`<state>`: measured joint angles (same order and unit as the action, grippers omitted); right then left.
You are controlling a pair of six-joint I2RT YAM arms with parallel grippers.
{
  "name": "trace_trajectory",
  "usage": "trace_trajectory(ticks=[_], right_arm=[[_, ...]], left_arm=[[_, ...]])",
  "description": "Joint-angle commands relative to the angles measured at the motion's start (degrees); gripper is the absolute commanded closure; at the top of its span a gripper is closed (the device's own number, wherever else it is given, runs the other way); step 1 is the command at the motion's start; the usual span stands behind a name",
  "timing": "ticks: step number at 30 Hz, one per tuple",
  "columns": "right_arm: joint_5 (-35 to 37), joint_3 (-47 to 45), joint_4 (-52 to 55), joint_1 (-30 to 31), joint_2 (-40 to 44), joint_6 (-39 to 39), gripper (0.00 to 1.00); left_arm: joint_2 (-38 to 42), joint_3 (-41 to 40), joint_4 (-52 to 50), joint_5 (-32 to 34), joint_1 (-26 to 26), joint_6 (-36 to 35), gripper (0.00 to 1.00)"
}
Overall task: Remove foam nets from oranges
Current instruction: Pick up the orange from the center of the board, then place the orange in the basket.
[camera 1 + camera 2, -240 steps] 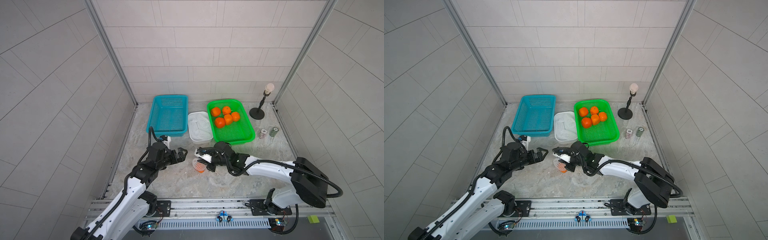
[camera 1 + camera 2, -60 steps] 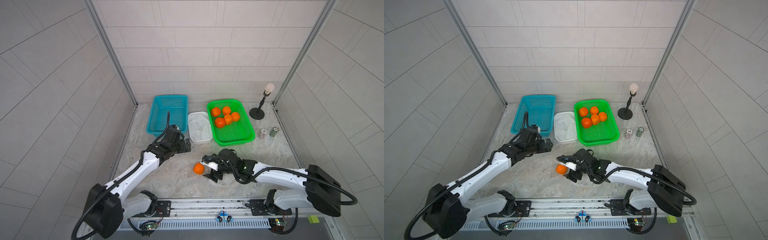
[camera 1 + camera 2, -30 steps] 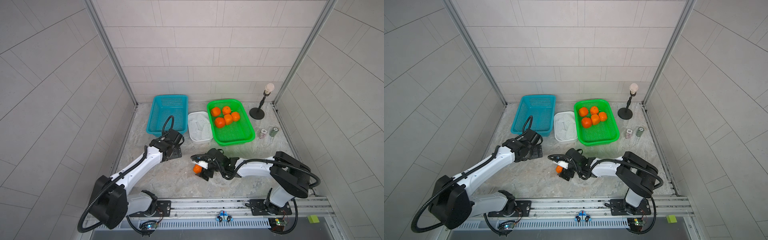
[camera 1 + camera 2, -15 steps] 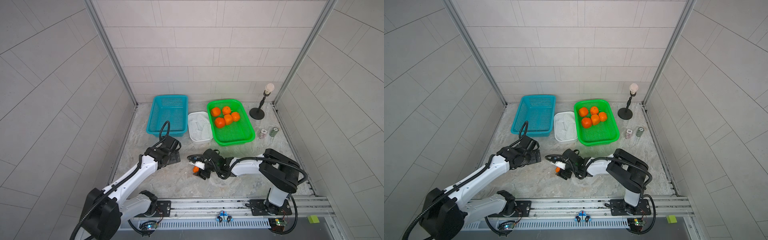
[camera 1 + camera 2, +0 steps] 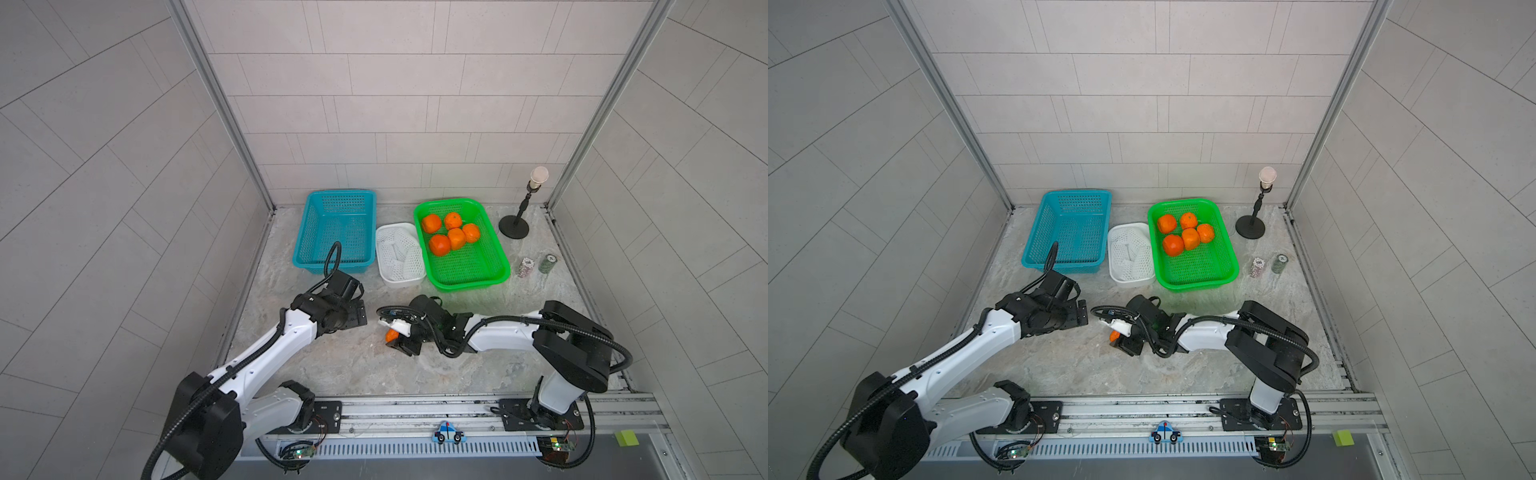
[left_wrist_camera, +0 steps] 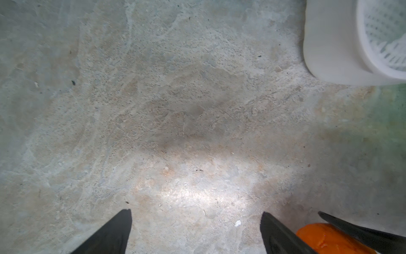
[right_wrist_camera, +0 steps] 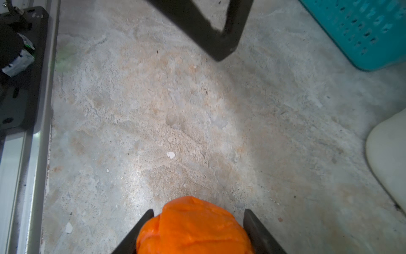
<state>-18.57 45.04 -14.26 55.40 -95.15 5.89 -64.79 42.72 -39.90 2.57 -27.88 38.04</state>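
The left arm (image 5: 270,353) rises from the front rail (image 5: 415,409) and slants across the bench (image 5: 353,374) toward the middle, its wrist bent down. The left fingers (image 6: 109,235) are spread wide over bare bench with nothing between them. The right arm (image 5: 503,332) folds back over its base. Its forearm then stretches low across the bench toward the left arm, so the two sets of fingers face each other, close but apart.

The right fingers (image 7: 257,235) are clamped on one bare orange (image 7: 193,226), one finger pressed to each side of it. It sits low at the bench near the middle, in both top views largely hidden under the wrist. Whether it rests on the bench or hangs just clear, I cannot tell. It is round and lumpy, with no long axis to speak of.

There are six oranges in all. The other five oranges (image 5: 456,238), all bare, bunch together at the far end of the green basket (image 5: 467,264). The foam nets (image 5: 399,249) lie heaped in the white tub (image 5: 399,283), between the green basket and the blue basket (image 5: 332,232). They overlap, so neither their number nor which way each tube runs can be told. Two chip stacks (image 5: 526,266) and one stand (image 5: 515,226) are at the right
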Motion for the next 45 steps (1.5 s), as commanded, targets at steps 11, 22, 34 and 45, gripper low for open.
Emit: trace_trajectory(ticks=[11,22,34,45], right_arm=[[7.5,2.9,15.9,-1.5,18.1,1.8,0.47],[11.8,10.0,26.5,-14.1,28.0,-0.8,0.53],[6.0,20.4,32.4,-31.4,15.4,-8.6,0.55],[3.4,31.1,36.5,-35.2,-3.6,-12.4,0.54]], left_arm=[[6.2,4.0,4.1,-8.0,0.0,-2.2,0.03],[4.9,10.4,9.5,-14.3,-0.4,-2.2,0.04],[-3.4,15.6,16.3,-18.4,-2.8,-2.5,0.04],[-6.0,17.3,17.3,-18.7,-2.9,-4.2,0.04]])
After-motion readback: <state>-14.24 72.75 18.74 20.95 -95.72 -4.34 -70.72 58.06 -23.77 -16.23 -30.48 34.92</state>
